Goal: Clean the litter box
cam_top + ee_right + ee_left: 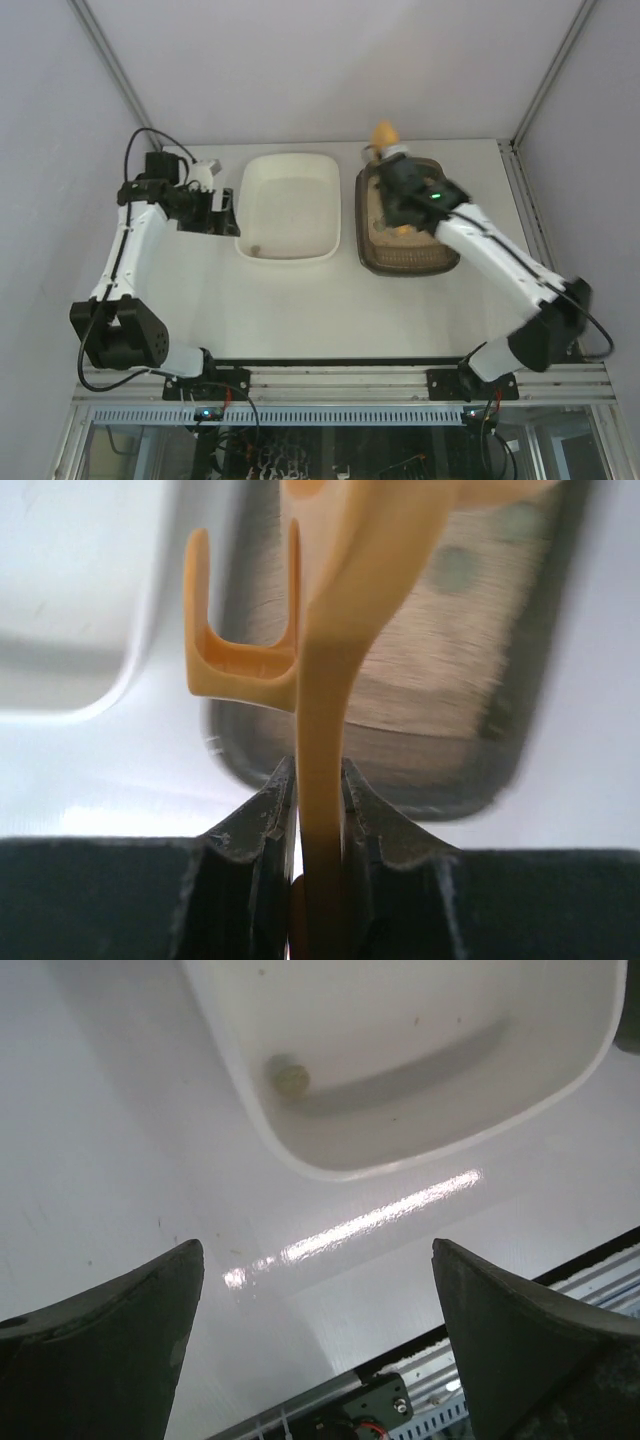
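White is the table [300,300], smooth enough to throw back a streak of light in the left wrist view. Plain pale walls [330,70] close it in behind and on both sides. A metal rail [340,375] runs along the near edge.

From above, much of the litter box [400,258] is covered by the right arm [490,250], whose wrist hangs over its far half. The yellow scoop [384,133] shows there only as a tip poking past the box's far rim and a speck beneath the wrist. The right wrist view is blurred and cuts off the scoop's head at the top edge. Two round greyish spots [455,568] in the litter [430,680] are too soft to identify in that view.

The litter box, dark brown, sits right of centre on the table, just beside the white tub [290,200] with a narrow gap between them. Beige sandy litter lies inside it. The tub holds one small round lump [291,1078] near its near-left corner and a few faint specks.

The right gripper [320,810] is clamped on the scoop's handle, its fingers pressed to both sides. The left gripper [315,1260] hangs spread wide, just left of the tub, with nothing between its fingers.
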